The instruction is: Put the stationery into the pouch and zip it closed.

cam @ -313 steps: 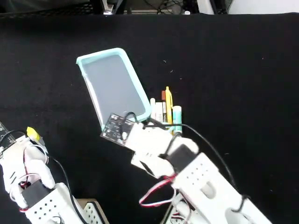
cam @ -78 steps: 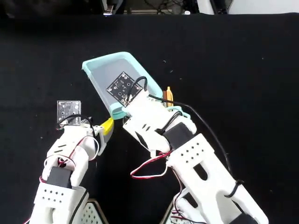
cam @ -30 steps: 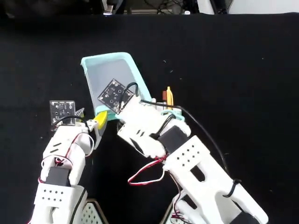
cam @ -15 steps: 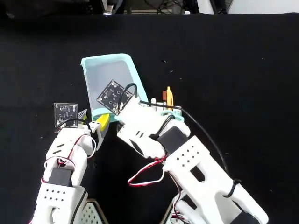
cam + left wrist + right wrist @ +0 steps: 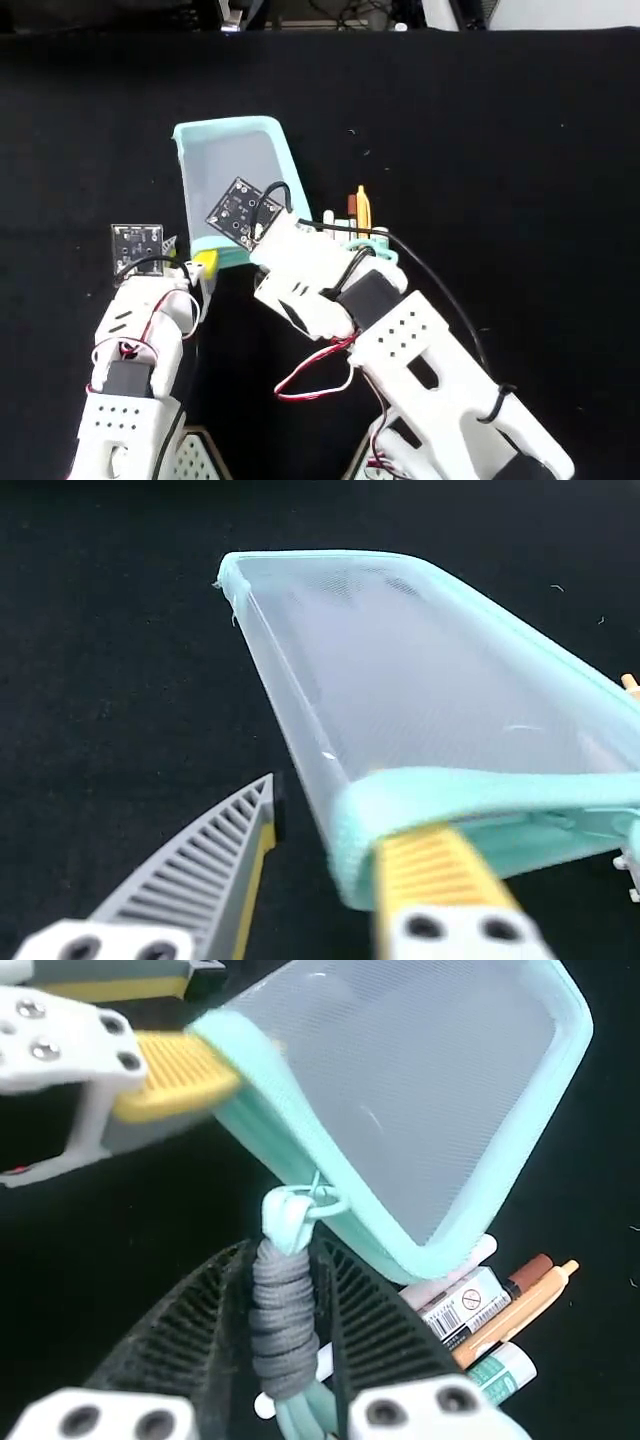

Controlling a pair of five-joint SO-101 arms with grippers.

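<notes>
Likely handles soft, light, floppy; best gripped at pouch rim. Pinching zip cord with right claw; left claw spread.

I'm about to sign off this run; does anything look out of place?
Yes: the pouch is tipped up by its zipper cord in the right gripper, while the pens lie outside it on the table.

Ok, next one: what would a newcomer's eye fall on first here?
The mint-edged mesh pouch lies mid-way across the black table. At its near end the right gripper is shut on the grey zipper cord, while the open left gripper has its yellow finger against the pouch's corner. The pens and markers lie outside, beside the pouch.
</notes>
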